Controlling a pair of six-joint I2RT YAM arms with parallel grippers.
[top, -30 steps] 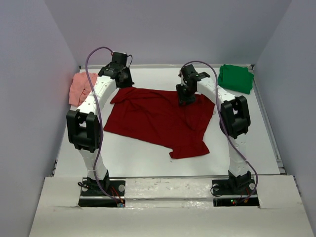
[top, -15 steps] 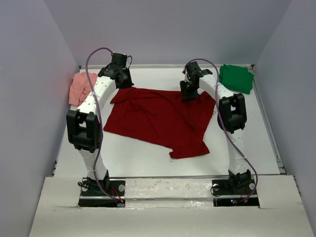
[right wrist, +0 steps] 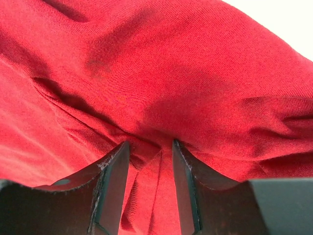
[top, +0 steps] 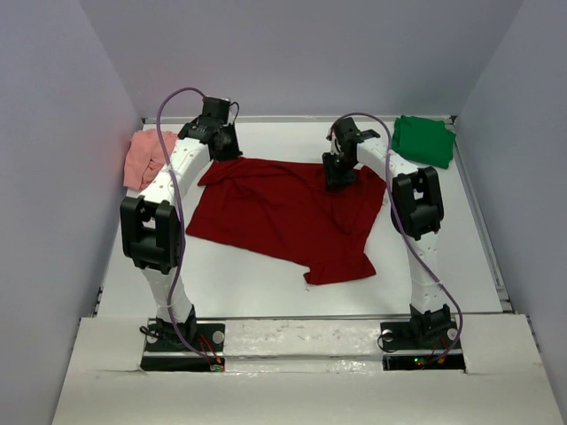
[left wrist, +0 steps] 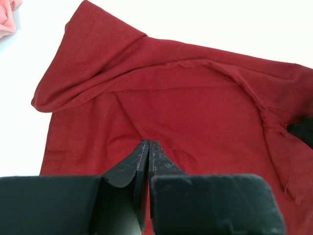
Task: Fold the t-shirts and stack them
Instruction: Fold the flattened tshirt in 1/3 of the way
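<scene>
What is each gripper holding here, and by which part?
Left gripper looks shut and empty above the dark red t-shirt beside its sleeve. Right gripper straddles a fold near the far edge; whether it grips cannot be told.

Our left arm (top: pixel 173 168) and right arm (top: pixel 383 161) are white with black joints. A purple cable (top: pixel 160 115) loops along each. Our left gripper (left wrist: pixel 148 143) and right gripper (right wrist: pixel 150 145) are black.

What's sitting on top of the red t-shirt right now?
Only the right gripper: the left gripper hangs shut and empty above the cloth near the far left corner, the right gripper open astride a fold at the far edge. Anything beneath the red t-shirt is hidden.
</scene>
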